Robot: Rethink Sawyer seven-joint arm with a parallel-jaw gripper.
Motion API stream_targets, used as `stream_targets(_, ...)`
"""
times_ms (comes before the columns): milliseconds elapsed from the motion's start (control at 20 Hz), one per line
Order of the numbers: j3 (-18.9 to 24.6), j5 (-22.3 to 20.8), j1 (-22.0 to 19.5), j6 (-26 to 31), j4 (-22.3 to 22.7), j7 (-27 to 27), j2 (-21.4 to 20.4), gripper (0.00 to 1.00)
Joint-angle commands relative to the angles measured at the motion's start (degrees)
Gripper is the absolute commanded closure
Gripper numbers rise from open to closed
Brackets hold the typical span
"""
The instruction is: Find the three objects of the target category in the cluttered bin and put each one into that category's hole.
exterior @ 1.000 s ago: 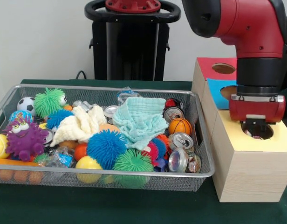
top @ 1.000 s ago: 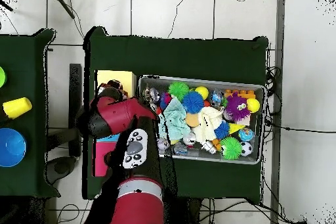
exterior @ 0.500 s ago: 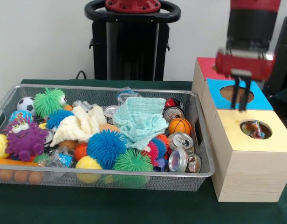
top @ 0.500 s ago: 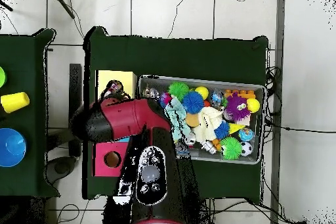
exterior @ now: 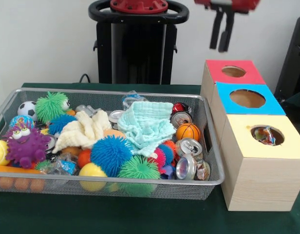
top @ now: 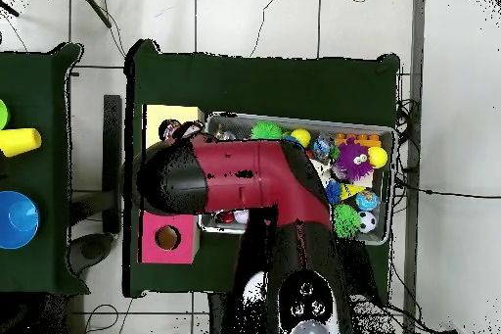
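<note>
My gripper (exterior: 221, 31) hangs high near the top edge, above and behind the red-topped hole (exterior: 234, 71). It is open with nothing between its fingers. The wooden box (exterior: 257, 180) has three holes: red, blue (exterior: 247, 98) and yellow (exterior: 267, 135). A crinkly plastic wrapper (exterior: 263, 134) shows inside the yellow hole. The wire bin (exterior: 140, 187) is full of spiky balls, cloths, cans (exterior: 188, 146) and crinkled clear plastic (exterior: 62, 165). In the overhead view the red arm (top: 245, 178) hides the left half of the bin (top: 391, 185).
A mint cloth (exterior: 146, 124) and a cream cloth (exterior: 84, 130) lie over the middle of the heap. A purple monster toy (exterior: 26, 145) sits at the left. On the side table stand a yellow cup (top: 22, 140) and a blue dish (top: 15, 219).
The gripper rose from the yellow hole, passed over the blue hole, and now hangs high behind the red one. A wrapper now shows in the yellow hole.
</note>
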Motion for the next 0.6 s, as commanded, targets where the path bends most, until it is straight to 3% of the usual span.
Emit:
stream_targets(50,9.2,-2.3,-3.0,-0.3,6.3,-17.7,-3.2,1.0)
stream_targets(350,8.6,-8.6,-3.1,-9.4,8.7,-15.5,-5.6,1.0)
stream_targets(600,10.0,-10.8,-5.2,-10.9,9.9,-16.9,-6.2,1.0)
